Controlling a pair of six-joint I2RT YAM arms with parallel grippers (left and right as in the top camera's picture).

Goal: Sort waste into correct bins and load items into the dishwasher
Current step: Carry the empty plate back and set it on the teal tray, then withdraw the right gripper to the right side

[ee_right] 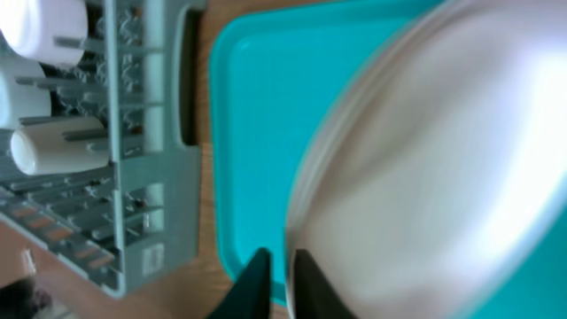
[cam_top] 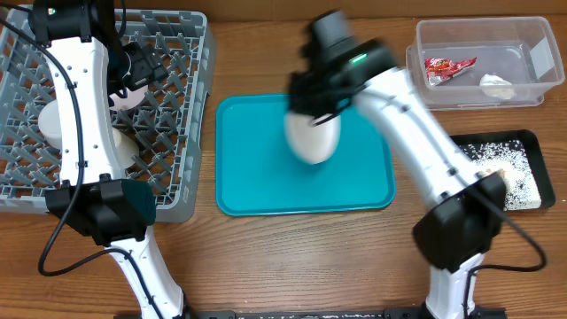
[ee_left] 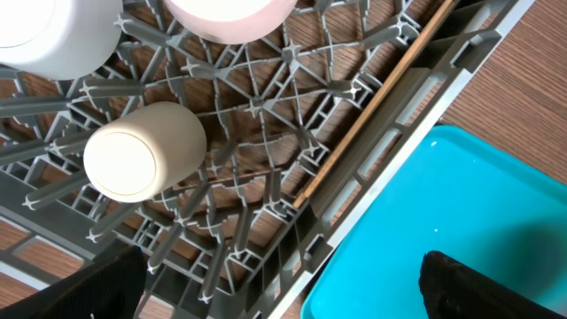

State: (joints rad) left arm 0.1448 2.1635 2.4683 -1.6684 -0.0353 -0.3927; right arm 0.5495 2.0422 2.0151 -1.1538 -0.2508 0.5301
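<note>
My right gripper (ee_right: 279,257) hangs over the teal tray (cam_top: 257,182). Its fingers stand a narrow gap apart astride the rim of the large white plate (cam_top: 312,135), which is tilted on edge and blurred. Over the right edge of the grey dishwasher rack (cam_top: 190,133), my left gripper (ee_left: 288,292) is wide open and holds nothing. A white cup (ee_left: 146,151) stands upside down in the rack, with two bowls (ee_left: 53,35) (ee_left: 230,18) beyond it. The clear bin (cam_top: 483,35) holds the red wrapper (cam_top: 449,67) and white tissue (cam_top: 496,86). Pale crumbs (cam_top: 505,164) lie in the black bin (cam_top: 542,146).
A wooden chopstick (ee_left: 372,106) lies slantwise along the rack's right side. The teal tray sits between the rack and the two bins on the wooden table (cam_top: 266,266). Both arm bases stand at the table's front edge.
</note>
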